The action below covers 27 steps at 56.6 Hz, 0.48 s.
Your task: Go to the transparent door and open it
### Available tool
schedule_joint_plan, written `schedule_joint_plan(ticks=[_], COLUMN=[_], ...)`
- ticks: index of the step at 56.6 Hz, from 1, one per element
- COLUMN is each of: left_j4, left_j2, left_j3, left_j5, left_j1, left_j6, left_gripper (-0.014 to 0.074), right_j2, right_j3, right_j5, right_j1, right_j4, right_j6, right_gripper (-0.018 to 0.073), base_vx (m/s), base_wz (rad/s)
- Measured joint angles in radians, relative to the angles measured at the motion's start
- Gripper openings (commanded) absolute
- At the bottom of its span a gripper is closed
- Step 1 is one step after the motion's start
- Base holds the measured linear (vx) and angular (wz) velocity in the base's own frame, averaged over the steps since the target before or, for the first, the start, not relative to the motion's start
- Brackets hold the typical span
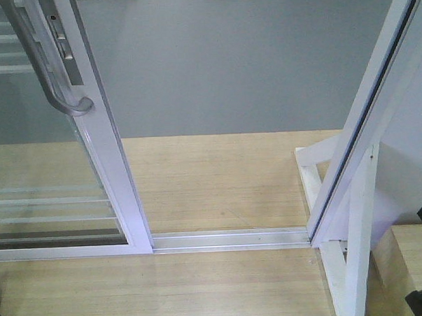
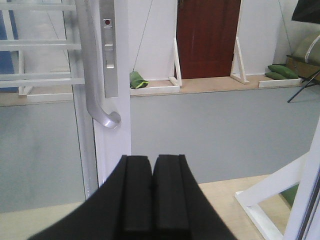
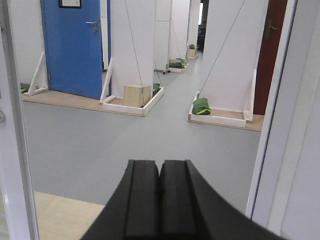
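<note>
Pads of the left gripper (image 2: 152,200) fill the bottom centre of the left wrist view, pressed together with nothing between them; the right gripper (image 3: 160,200) sits likewise at the bottom centre of its own view, closed and empty. Neither touches the door.

Just beyond the left gripper, the transparent door (image 1: 50,172) stands in the left third of the front view — glass crossed by thin white bars, white stile on its right edge. Its grey pull handle (image 2: 100,100) curves down to a hook in the upper left of the wrist view, with the lock plate (image 2: 109,50) beside it. Past the stile, the floor track (image 1: 232,239) runs bare across the lower middle to the white jamb (image 1: 356,123) at right, so by my reading the door is already slid well open.

Risks from here, as judgement only:
1. With both sets of pads shut, neither can hook the handle — any further pull would slip off.
2. The left gripper sits below the handle's hook; rising blindly could strike it or the lock plate.
3. Driving forward off-centre could clip the jamb's brace (image 1: 356,277) at lower right.
</note>
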State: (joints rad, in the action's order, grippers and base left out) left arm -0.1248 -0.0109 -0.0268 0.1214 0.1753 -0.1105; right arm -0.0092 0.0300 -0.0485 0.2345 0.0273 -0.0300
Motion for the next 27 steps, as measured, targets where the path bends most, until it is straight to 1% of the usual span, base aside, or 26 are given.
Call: schedule_joint_plan(ticks=[27], left_j4=[0.000], left_j2=[0.000], left_j3=[0.000], left_j5=[0.000], left_j1=[0.000], left_j6=[0.000], left_gripper=[-0.0006], right_j2=[0.000], right_j3=[0.000], right_j5=[0.000], right_j1=[0.000], right_j4=[0.000], right_j6=[0.000], right_gripper=[-0.0006], base_vx=[0.00], base_wz=[0.00])
